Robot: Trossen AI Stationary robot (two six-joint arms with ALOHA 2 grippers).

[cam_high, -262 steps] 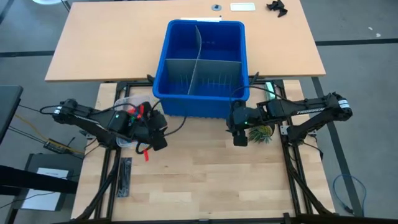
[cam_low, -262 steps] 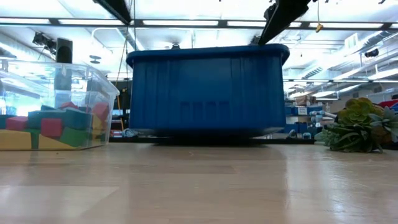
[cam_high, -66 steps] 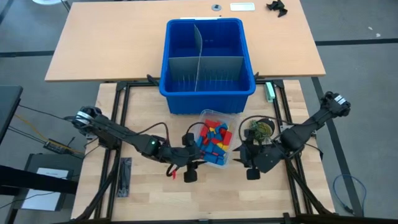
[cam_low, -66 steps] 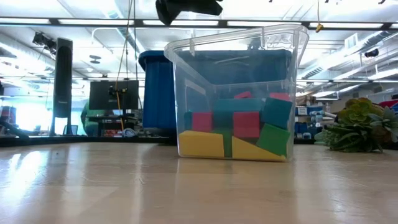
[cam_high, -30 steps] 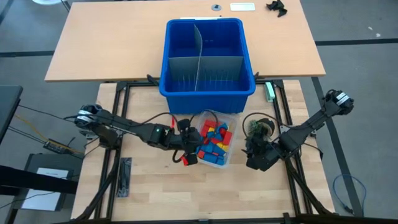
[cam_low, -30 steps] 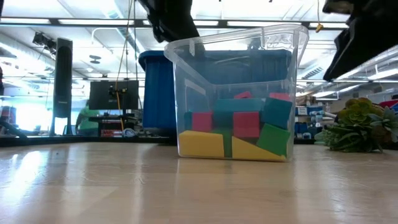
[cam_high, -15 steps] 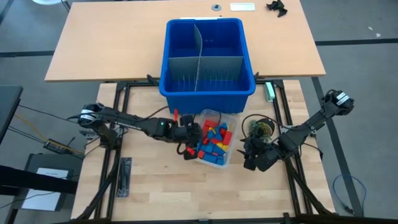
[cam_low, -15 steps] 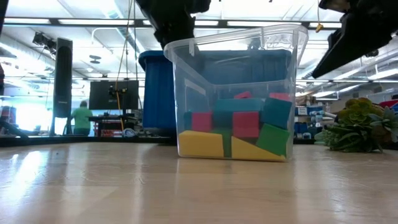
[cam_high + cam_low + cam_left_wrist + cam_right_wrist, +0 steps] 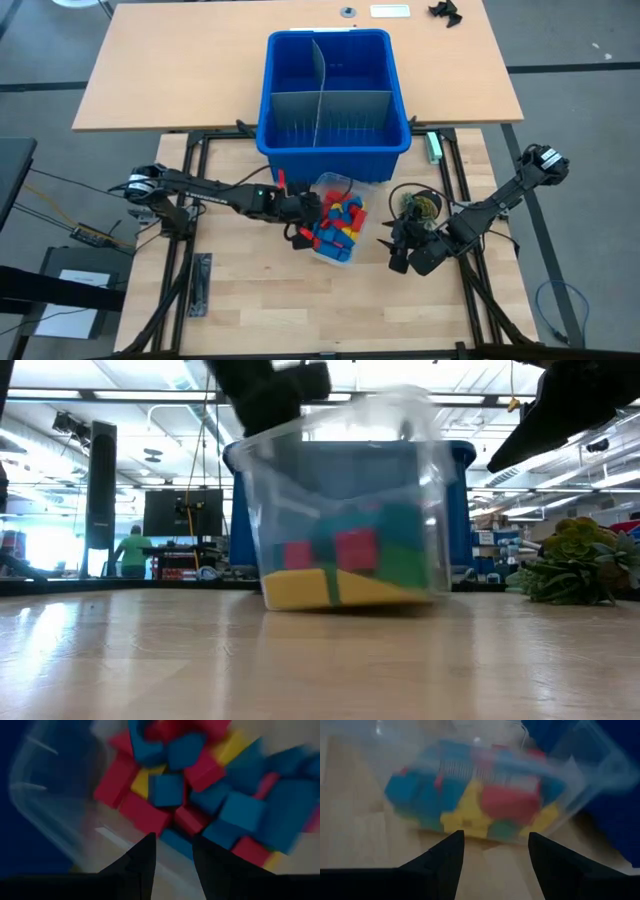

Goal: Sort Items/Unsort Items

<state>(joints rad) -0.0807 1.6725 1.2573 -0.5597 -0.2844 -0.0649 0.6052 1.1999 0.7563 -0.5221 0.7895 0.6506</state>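
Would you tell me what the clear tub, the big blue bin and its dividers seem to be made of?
Clear tub: thin transparent plastic, since the blocks show through its walls. Blue bin: opaque moulded plastic with a slight sheen. Dividers: grey, matte, slotted sheets, probably plastic too.

Even, bright light falls from above on the high view, leaving only soft shadows under the blue bin (image 9: 335, 95) on the table (image 9: 300, 290). In the low view, ceiling strip lights glare white along the top and the clear tub (image 9: 340, 510) is smeared with motion blur, while the plant (image 9: 580, 570) stays sharp. Both wrist views are blurred: the blocks (image 9: 200, 790) show as soft colour patches, and the near dark fingers (image 9: 445, 862) are underlit silhouettes.
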